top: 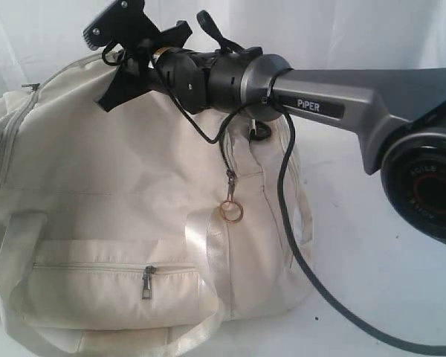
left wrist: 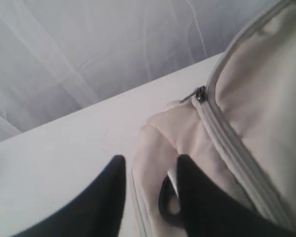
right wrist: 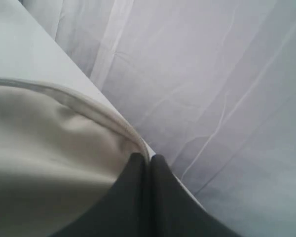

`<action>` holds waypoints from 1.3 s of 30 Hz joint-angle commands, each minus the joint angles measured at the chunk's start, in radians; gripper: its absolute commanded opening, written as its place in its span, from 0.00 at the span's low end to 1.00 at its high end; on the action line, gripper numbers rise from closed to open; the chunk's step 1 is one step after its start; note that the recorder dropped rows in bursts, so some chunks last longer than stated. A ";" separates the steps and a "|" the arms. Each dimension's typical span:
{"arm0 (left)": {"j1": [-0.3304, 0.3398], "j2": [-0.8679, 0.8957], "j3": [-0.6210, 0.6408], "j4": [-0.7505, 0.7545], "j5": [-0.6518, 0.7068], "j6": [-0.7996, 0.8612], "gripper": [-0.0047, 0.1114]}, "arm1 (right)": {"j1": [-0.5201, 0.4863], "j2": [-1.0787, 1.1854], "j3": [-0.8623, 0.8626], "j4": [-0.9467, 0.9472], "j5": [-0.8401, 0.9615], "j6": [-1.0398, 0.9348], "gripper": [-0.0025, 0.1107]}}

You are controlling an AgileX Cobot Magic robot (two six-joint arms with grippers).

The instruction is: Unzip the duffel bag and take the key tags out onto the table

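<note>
Right gripper (right wrist: 148, 162): fingers pressed flat together with no gap. Tips rest against the piped top seam of the duffel bag (top: 119, 171). Whether a zip pull is pinched between them cannot be told.
Left gripper (left wrist: 151, 160): fingers apart, roughly half spread. A fold of the bag's end and a dark loop (left wrist: 161, 200) lie between them, and no clamping is evident. This gripper does not appear in the exterior view.
Progress: judged to be at the start of unzipping. Opening the zip, reaching in and setting the tags down all remain.
Table (top: 372, 230): white top carrying the bag. Bare surface shows to the right of the bag, and no tags lie on the visible part.
Bag position: stands on its base at the left and middle of the exterior view, with the front pocket facing that camera. The left end is cut off by the picture edge.
Bag long axis: runs left to right across the exterior view, under the right arm (top: 334, 97). Shiny handles (top: 201, 238) hang down the front.
Zips: end slider (left wrist: 200, 95) sits at the head of its track, with the teeth closed along the visible run. The front pocket pull (top: 147, 282) hangs partway along its track and no gap shows. No dark lining is visible anywhere.
Brass ring (top: 232, 212): hangs from a clip on a black cord in front of the bag. It is bare and is not a tag.
Key tags: not visible in any view; judged to be inside the bag.
</note>
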 commanded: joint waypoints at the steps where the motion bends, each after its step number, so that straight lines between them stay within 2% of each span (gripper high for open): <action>1: 0.000 0.113 -0.086 0.006 -0.022 0.132 0.56 | -0.003 -0.012 -0.005 0.004 -0.022 0.000 0.02; 4: 0.000 0.184 -0.124 0.015 -0.022 0.270 0.56 | -0.003 -0.012 -0.005 0.004 -0.022 0.000 0.02; 6: 0.000 0.230 -0.145 0.015 -0.029 0.427 0.56 | -0.003 -0.012 -0.005 0.002 -0.022 0.000 0.02; 9: 0.000 0.280 -0.173 0.008 -0.067 0.601 0.51 | -0.003 -0.012 -0.005 0.004 -0.026 0.000 0.02; 12: 0.000 0.305 -0.207 -0.060 -0.109 0.700 0.48 | -0.003 -0.012 -0.005 0.004 -0.026 0.000 0.02; 16: 0.000 0.351 -0.261 -0.061 -0.132 0.706 0.48 | -0.003 -0.012 -0.005 0.004 -0.026 0.000 0.02; 31: 0.000 0.448 -0.334 -0.067 -0.120 0.759 0.48 | -0.003 -0.012 -0.005 0.004 -0.026 0.000 0.02; 39: 0.000 0.479 -0.348 -0.069 -0.120 0.758 0.34 | -0.003 -0.012 -0.005 0.004 -0.028 0.000 0.02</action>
